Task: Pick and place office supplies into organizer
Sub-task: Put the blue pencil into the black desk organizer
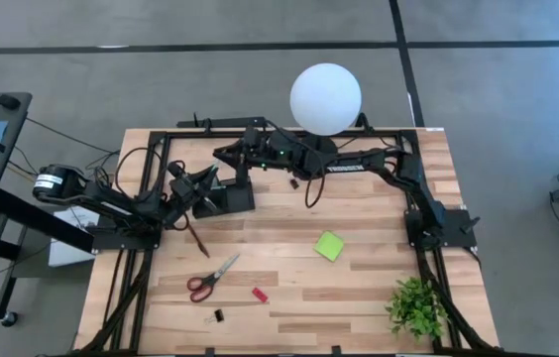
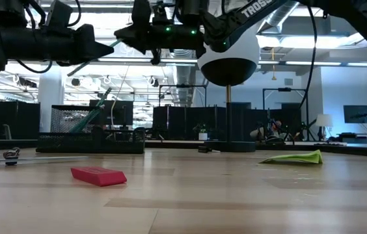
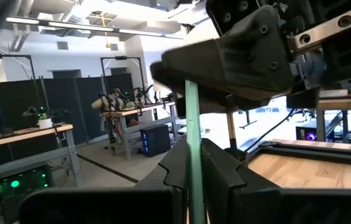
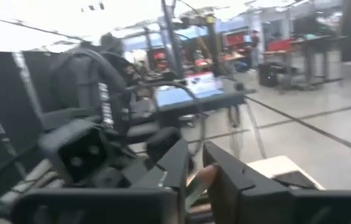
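Your left gripper (image 3: 188, 163) pinches a teal pen (image 3: 191, 134) above the black organizer (image 1: 228, 199) at the desk's (image 1: 359, 297) back. Your right gripper (image 4: 195, 177), fingers closed on the same pen, meets it (probably a handover). Next, one must release.
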